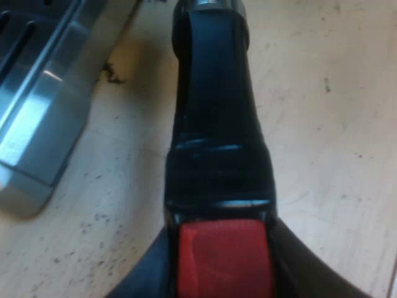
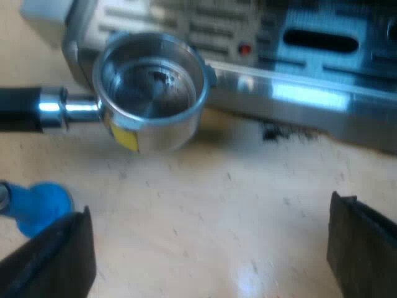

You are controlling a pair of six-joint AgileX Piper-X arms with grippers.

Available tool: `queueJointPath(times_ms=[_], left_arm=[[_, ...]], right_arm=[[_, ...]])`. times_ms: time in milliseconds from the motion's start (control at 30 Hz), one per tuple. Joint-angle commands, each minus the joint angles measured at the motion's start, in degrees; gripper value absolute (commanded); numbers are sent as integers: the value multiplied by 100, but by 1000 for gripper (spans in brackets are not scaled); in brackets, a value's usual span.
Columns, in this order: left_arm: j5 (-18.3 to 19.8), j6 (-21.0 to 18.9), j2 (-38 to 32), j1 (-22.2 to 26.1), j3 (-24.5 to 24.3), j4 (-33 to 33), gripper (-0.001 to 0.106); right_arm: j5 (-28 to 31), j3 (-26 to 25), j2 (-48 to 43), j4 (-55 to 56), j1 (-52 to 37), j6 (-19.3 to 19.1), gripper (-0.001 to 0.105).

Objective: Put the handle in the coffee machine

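Note:
The holder's dark handle (image 1: 217,124) runs away from the camera over the wooden table, its red end (image 1: 223,257) nearest to me. My left gripper (image 1: 223,264) is shut on that red end, a black finger (image 1: 139,279) showing on each side. In the right wrist view, the holder's empty metal basket (image 2: 151,87) faces up just in front of the espresso machine's drip tray (image 2: 298,93). I cannot tell whether the basket touches the table. My right gripper (image 2: 211,248) stands open over bare wood, a short way from the basket, with nothing between its fingers.
A blue tamper (image 2: 40,205) lies on the table near one finger of the right gripper. The metal corner of the machine's base (image 1: 37,143) sits close beside the handle. Dark coffee crumbs (image 2: 279,131) lie at the tray's edge. Bare light wood (image 1: 329,124) lies on the handle's other side.

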Motion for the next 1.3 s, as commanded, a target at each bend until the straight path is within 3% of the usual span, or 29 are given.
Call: queueJointPath(times_ms=[33, 267, 367, 567, 733, 967, 1067, 1133, 1200, 1300], left_arm=[[331, 148, 16, 125, -43, -97, 0], [478, 150, 279, 533, -43, -706, 0], [555, 150, 455, 709, -43, -827, 0], [1115, 150, 822, 926, -43, -1189, 0], [1130, 150, 1035, 924, -56, -1526, 0], [1202, 150, 1136, 924, -57, -2008, 0], [1203, 150, 1136, 924, -57, -2167, 0], [1215, 150, 1136, 924, -57, -2210, 0], [1243, 150, 1136, 924, -57, -2296, 0], [1241, 126, 1175, 924, -57, -2405, 0]], right_arm=[[154, 77, 36, -502, 10, -429, 78], [154, 241, 321, -1925, 10, -1235, 78], [144, 251, 454, -2247, 10, -1274, 78], [144, 269, 577, -2604, 10, -1267, 78], [838, 269, 766, -2780, 10, -1314, 78], [1630, 269, 1280, -3792, 10, -2179, 78], [1885, 269, 1574, -4380, 10, -2376, 78], [2093, 269, 1741, -4677, 10, -2500, 71], [2159, 269, 1975, -5120, 10, -2768, 57], [2158, 269, 2193, -5556, 10, -2943, 51]])
